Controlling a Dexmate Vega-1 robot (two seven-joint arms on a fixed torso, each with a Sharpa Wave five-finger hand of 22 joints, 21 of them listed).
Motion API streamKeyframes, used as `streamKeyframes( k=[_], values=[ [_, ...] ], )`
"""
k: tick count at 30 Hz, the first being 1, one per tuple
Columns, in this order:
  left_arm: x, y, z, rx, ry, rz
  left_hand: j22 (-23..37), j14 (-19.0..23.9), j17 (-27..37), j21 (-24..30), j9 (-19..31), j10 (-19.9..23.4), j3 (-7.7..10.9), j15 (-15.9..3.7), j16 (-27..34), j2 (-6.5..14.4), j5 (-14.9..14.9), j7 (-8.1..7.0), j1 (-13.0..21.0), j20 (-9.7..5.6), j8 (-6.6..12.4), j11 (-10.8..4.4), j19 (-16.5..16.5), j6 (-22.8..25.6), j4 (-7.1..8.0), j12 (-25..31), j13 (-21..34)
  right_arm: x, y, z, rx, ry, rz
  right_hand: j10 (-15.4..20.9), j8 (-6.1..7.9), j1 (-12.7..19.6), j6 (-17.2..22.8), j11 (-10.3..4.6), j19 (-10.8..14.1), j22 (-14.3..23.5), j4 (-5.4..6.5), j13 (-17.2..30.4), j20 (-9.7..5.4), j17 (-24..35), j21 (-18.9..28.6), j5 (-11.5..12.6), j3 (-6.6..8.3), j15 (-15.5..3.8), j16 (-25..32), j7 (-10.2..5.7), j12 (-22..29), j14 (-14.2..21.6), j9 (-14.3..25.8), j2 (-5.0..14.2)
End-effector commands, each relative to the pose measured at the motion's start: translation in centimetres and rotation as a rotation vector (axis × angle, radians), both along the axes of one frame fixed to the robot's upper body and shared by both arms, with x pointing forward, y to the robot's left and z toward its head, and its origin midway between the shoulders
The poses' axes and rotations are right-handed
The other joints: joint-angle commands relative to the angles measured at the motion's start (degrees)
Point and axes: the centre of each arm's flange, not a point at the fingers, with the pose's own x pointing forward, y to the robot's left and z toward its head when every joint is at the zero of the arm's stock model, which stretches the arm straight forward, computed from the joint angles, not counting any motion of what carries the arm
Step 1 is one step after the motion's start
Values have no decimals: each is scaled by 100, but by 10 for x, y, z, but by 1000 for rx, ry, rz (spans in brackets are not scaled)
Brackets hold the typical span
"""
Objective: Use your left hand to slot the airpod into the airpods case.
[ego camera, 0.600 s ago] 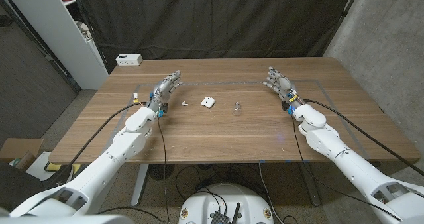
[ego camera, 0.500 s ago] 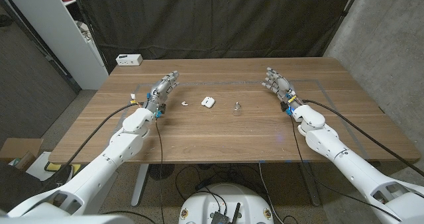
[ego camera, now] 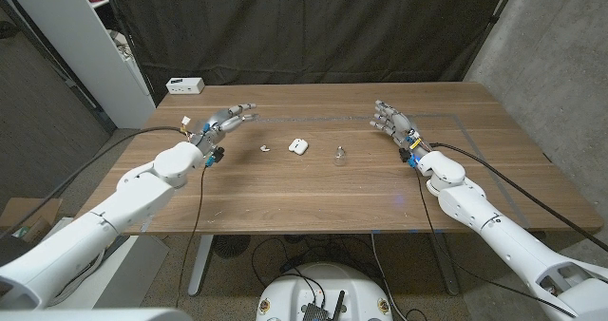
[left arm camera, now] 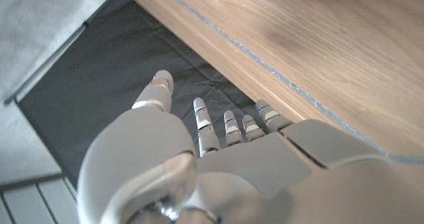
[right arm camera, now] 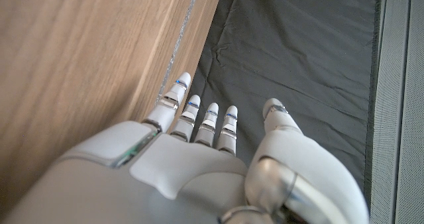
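The left hand [ego camera: 226, 123] hovered empty, fingers spread, with the airpod [ego camera: 265, 148] near at its four o'clock and the airpods case [ego camera: 298, 146] just beyond; the right hand [ego camera: 394, 123], fingers also spread, was farther.

White glossy arm shells, silver-grey fingers [ego camera: 237, 115], black cables along forearms.

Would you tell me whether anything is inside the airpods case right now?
The case lies on the table, too small to tell open or shut, so its inside cannot be seen. An airpod lies on the table beside it.
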Motion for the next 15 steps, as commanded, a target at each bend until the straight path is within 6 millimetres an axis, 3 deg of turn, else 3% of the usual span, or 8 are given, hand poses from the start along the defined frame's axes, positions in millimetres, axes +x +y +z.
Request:
streamKeyframes(
  k=[1,4,7,10,12,13,14,15],
  values=[
    [-38,13,42,426,81,228,8,-156,7,-39,16,-152,-53,-22,29,-78,42,-98,76,40,97,-17,-76,297,6,-7,-19,-6,1,-6,-22,13,27,46,49,38,48,42,-52,14,-7,22,-87,27,48,35,-16,-659,-3,-302,38,81,8,10],
    [-42,11,54,515,89,274,8,-233,6,-51,23,-205,-77,-3,26,-94,52,-141,116,60,134,-5,-132,443,20,-7,-35,-5,1,-7,-27,24,38,54,53,30,84,30,-65,14,-11,24,-66,24,54,34,-35,-663,-15,-218,36,85,12,4],
    [-43,8,65,588,82,305,8,-263,4,-47,27,-227,-91,-9,32,-98,58,-166,147,65,155,-20,-145,534,27,-2,-48,-4,1,-9,-38,33,52,50,52,22,92,40,-74,14,-9,25,-58,28,52,34,-47,-661,-18,-406,34,77,13,4],
    [-42,4,74,670,66,342,8,-273,3,-46,29,-233,-96,-11,37,-97,62,-208,176,78,157,-28,-155,568,27,4,-56,-3,1,-9,-36,43,61,48,54,19,102,53,-82,14,-7,25,-45,29,50,34,-50,-653,-20,-431,33,71,13,5],
    [-40,1,79,714,61,346,8,-275,3,-44,30,-225,-97,-12,41,-94,65,-241,196,92,154,-28,-156,578,26,12,-61,-3,0,-9,-32,45,66,54,57,5,118,53,-84,14,-1,27,-40,30,53,36,-61,-652,-19,-86,34,76,14,8],
    [-38,1,80,727,61,350,8,-276,2,-42,31,-225,-95,-14,43,-89,68,-257,214,102,158,-35,-156,596,24,15,-65,-4,-1,-9,-36,44,69,53,50,8,103,59,-85,14,-7,27,-34,27,53,36,-64,-650,-23,-34,33,73,13,0],
    [-36,0,82,752,58,353,7,-267,1,-37,32,-218,-91,-25,50,-80,73,-272,242,111,166,-38,-149,630,21,22,-69,-4,-1,-9,-38,44,70,53,40,-4,91,57,-93,15,0,29,-28,30,55,36,-72,-646,-24,-387,33,70,12,8],
    [-35,-1,84,774,56,365,7,-257,0,-32,36,-212,-87,-40,58,-70,79,-280,278,113,181,-51,-143,684,17,30,-76,-5,-2,-8,-41,44,70,59,41,-5,93,79,-95,15,-1,30,-24,29,55,35,-75,-647,-25,-411,35,70,13,5]
  ],
)
